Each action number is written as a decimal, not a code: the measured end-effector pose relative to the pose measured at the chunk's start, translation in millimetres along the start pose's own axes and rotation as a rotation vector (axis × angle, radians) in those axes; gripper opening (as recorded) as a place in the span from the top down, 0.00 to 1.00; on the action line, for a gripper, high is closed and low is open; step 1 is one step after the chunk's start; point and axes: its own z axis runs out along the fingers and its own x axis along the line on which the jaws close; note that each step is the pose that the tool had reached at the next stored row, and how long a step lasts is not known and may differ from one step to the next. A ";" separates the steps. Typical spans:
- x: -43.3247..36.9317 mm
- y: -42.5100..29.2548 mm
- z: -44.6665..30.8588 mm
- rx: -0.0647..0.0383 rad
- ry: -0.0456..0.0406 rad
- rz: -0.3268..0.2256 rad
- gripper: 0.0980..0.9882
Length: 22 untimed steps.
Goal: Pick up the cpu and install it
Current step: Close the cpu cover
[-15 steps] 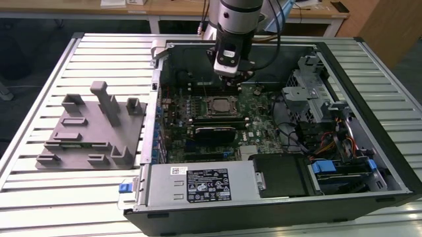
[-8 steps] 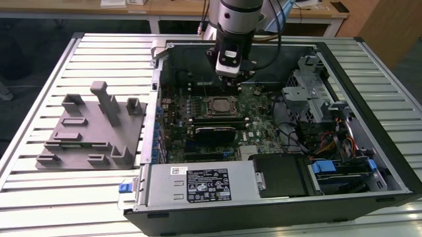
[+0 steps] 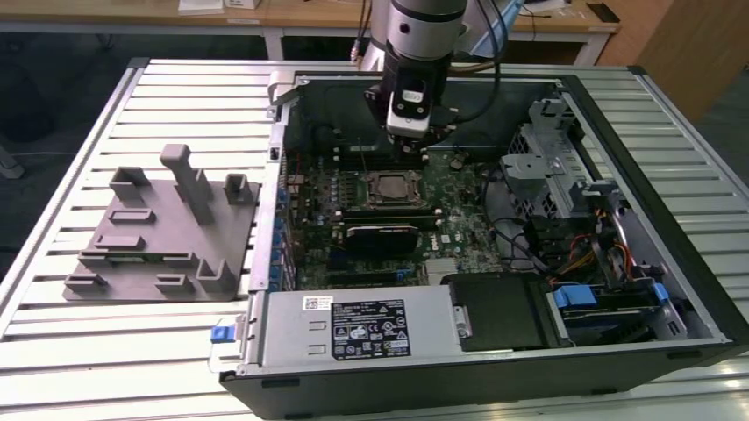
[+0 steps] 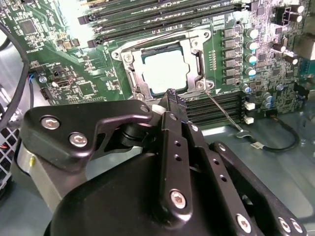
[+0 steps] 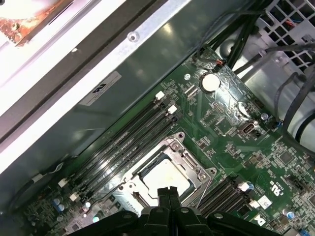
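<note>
The cpu point(image 3: 387, 187) lies flat in the motherboard socket, its silver top point(image 4: 165, 71) bright inside the metal frame point(image 5: 165, 177). My gripper point(image 3: 412, 147) hangs inside the open computer case, a little above the socket's far edge. In both wrist views its two black fingers point(image 4: 173, 101) are pressed together, with nothing between them point(image 5: 167, 192). The tips hover over the cpu's edge, apart from it.
The socket's thin lever point(image 4: 224, 113) sticks out beside the frame. Memory slots point(image 5: 123, 142) run along both sides. A grey fixture block point(image 3: 164, 228) stands on the slatted table at the exterior view's left. The power supply point(image 3: 351, 329) and drive cage point(image 3: 550, 167) crowd the case.
</note>
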 end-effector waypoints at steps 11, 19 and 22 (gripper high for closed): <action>0.0 0.0 0.0 0.003 0.0013 -0.058 0.99; 0.0 0.0 0.0 0.005 0.0023 -0.099 0.99; 0.0 0.0 0.0 0.006 0.0027 -0.114 0.99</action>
